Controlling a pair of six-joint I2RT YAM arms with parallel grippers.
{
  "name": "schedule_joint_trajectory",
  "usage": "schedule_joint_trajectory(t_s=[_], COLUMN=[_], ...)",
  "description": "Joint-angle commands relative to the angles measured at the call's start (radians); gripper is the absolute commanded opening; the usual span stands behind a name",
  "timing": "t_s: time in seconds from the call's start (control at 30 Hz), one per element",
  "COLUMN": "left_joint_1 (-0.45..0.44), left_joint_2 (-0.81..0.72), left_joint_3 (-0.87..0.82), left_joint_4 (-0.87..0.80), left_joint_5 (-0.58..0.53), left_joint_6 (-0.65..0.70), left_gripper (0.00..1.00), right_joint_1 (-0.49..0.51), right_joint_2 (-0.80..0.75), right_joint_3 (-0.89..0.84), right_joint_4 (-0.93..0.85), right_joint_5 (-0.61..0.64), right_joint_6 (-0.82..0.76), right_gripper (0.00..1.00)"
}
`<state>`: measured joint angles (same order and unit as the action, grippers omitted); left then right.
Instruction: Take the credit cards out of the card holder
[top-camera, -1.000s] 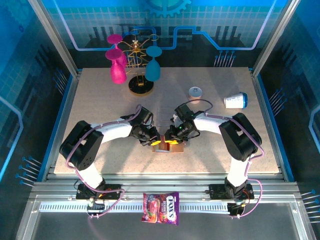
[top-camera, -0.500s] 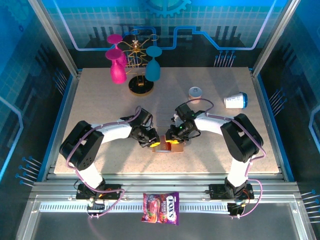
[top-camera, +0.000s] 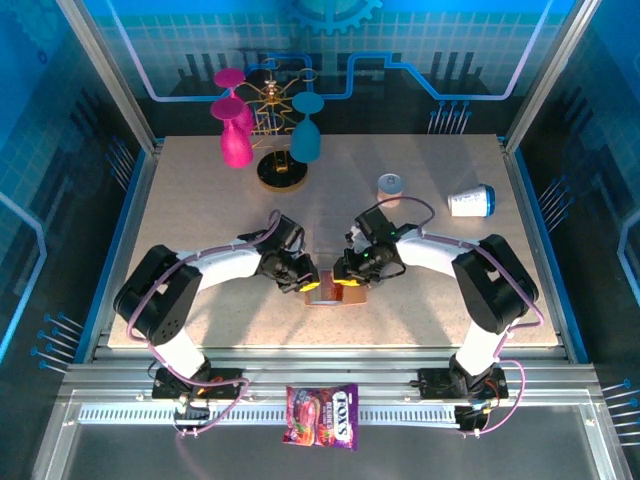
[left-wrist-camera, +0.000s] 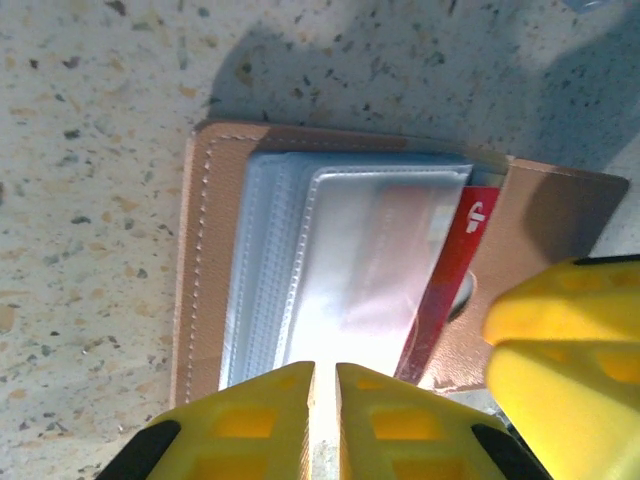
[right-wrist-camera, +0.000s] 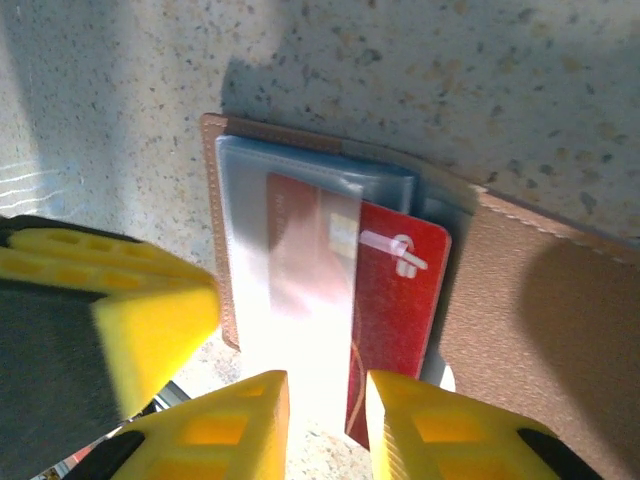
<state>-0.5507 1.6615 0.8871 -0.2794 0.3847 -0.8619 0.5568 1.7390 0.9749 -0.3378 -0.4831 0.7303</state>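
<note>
We see the speckled table (top-camera: 200, 210) with both arms bent inward so that they meet near its front middle. At the back stands a wire rack (top-camera: 272, 170) hung with pink glasses (top-camera: 235, 145) and a teal glass (top-camera: 305, 140). A candy bag (top-camera: 322, 415) lies on the rail in front of the table. To the right at the back, a white cup (top-camera: 472, 201) lies on its side, and a small pot (top-camera: 390, 184) stands near it.

The card holder (top-camera: 330, 300) lies open on the table between the two grippers, tan leather outside (left-wrist-camera: 200, 250) and clear sleeves stacked inside. The left gripper (left-wrist-camera: 323, 385) has its yellow fingers pressed almost together on the near edge of those sleeves, with only a thin bright strip between them. The right gripper (right-wrist-camera: 327, 395) comes in from the other side. Its fingers stand a little apart, and the sleeve edge and a card's corner run into the gap. We cannot tell whether they pinch anything. A red card (right-wrist-camera: 395, 300) sits in the holder, partly under a shiny sleeve, and its bare part shows a white mark.
</note>
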Motion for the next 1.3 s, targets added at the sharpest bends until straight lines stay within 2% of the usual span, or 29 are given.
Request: schedule_joint_trajectory(t_s=[0.0,0.2,0.5,1.27], left_joint_1=[-0.003,-0.013,-0.019,-0.019], left_joint_2=[-0.029,0.009,0.062,0.083], left_joint_3=[0.019,0.032,0.036,0.012], left_joint_4=[-0.003,0.007,0.017,-0.026], left_joint_5=[-0.002,0.019,0.037,0.001], left_joint_6=[-0.003,-0.005,0.005,0.01], left_gripper=[0.14,0.14,0.13,0.13], right_joint_1=[-0.024,-0.049,-0.066,-0.079], right_joint_2=[-0.027,-0.023,-0.005,0.047], right_joint_3=[-0.037,-0.09,-0.13,-0.148], right_joint_4=[0.046,0.13,0.158,0.215], right_joint_5=[-0.037,-0.077,-0.094,-0.137], right_joint_6=[0.026,0.059,0.058,0.068], right_gripper=[0.27,0.24,0.24,0.24])
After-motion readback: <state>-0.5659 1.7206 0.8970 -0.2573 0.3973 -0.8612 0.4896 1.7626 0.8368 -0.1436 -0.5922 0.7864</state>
